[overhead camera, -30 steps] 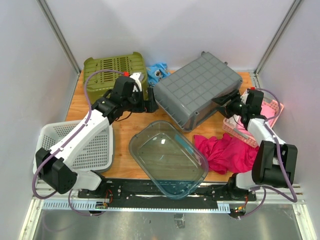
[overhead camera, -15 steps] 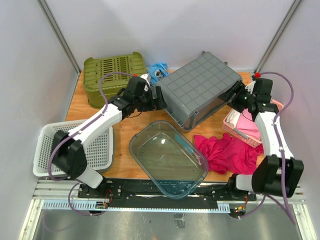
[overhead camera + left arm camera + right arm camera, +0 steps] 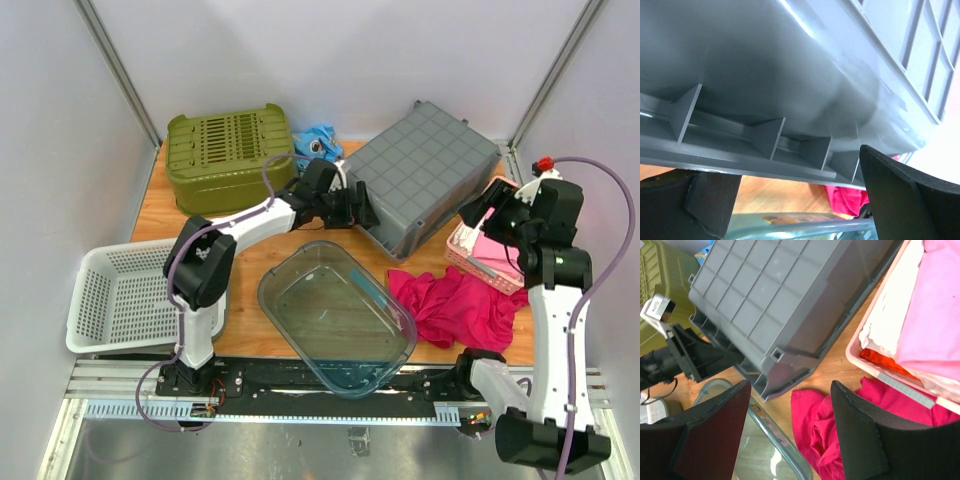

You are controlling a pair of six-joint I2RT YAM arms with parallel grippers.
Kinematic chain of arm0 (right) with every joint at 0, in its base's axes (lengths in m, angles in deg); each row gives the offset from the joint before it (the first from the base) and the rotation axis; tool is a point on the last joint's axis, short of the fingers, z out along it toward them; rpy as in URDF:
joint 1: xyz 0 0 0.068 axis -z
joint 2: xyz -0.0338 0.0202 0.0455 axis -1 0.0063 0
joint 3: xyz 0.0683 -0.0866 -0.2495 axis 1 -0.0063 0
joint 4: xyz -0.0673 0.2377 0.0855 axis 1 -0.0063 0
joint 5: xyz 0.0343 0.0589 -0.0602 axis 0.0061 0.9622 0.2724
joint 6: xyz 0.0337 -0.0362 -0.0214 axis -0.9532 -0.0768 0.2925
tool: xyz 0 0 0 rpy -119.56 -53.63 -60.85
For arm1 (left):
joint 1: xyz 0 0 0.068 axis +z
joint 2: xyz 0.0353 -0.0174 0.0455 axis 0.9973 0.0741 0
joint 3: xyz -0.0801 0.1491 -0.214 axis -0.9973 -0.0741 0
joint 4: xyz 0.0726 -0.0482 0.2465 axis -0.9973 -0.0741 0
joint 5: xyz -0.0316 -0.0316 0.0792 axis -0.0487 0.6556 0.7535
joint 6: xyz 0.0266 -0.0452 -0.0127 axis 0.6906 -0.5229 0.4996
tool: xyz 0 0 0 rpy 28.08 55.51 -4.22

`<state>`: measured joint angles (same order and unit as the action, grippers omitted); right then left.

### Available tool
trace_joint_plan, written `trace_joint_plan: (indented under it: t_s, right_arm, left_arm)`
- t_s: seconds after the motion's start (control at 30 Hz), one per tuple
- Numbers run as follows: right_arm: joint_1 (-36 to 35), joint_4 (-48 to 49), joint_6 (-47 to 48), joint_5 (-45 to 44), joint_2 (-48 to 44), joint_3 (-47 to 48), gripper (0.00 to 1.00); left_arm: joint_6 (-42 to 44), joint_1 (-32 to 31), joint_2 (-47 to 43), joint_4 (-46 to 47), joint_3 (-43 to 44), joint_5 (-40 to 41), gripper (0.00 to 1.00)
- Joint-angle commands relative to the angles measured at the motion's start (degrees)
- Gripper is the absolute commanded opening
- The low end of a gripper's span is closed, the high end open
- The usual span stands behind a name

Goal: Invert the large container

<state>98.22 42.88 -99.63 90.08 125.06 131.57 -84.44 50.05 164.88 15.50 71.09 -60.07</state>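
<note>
The large grey container (image 3: 425, 170) lies at the back right with its gridded bottom facing up. My left gripper (image 3: 362, 213) is open at its near left rim. In the left wrist view the ribbed rim (image 3: 765, 150) hangs just above the gap between my fingers (image 3: 800, 200), with wood and red cloth showing beneath it. My right gripper (image 3: 487, 212) is open and raised to the right of the container, apart from it. The right wrist view shows the container (image 3: 785, 295) beyond the open gripper (image 3: 790, 435).
A clear plastic tub (image 3: 335, 315) sits front centre and a red cloth (image 3: 455, 300) to its right. A pink basket of cloths (image 3: 480, 255) stands under my right gripper. An olive crate (image 3: 225, 150) is back left, a white basket (image 3: 130, 300) front left.
The container has shifted right and back and settled bottom up. My left arm stretched right along its rim. My right gripper has come off the container's right edge and pulled away.
</note>
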Motion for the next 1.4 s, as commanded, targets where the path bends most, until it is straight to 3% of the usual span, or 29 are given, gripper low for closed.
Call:
trace_joint_plan:
  t_s: [0.0,0.27,0.47,0.73,0.93,1.2,1.37]
  right_arm:
    - [-0.8,-7.7,2.0,-2.9,-4.0,-1.5,0.66]
    - [-0.8,-10.4,2.8,-4.0,-6.6,-5.4,0.66]
    - [-0.8,-10.2,2.9,-1.6,-7.0,-7.0,0.66]
    - [-1.4,-6.2,2.3,1.6,-8.2,-10.3,0.67]
    - [-5.9,-3.7,1.7,0.7,-7.3,-11.4,0.74]
    - [-9.0,-1.8,0.5,-0.8,-5.7,-11.9,0.74]
    - [-9.0,-1.7,0.8,-1.5,-5.9,-12.0,0.74]
  left_arm:
    - [-1.3,-2.4,4.5,11.3,8.5,-5.0,0.98]
    - [-1.3,-3.2,13.1,8.7,20.6,-4.3,0.98]
    - [3.0,-3.2,15.0,0.9,29.9,-0.9,0.98]
    - [14.2,-3.1,8.7,-13.8,30.6,6.6,0.99]
    - [19.5,-2.6,2.3,-21.0,26.8,13.9,0.99]
    - [22.1,0.6,0.9,-25.9,24.4,14.0,0.99]
    - [17.4,7.0,-3.1,-25.1,18.8,16.1,0.99]
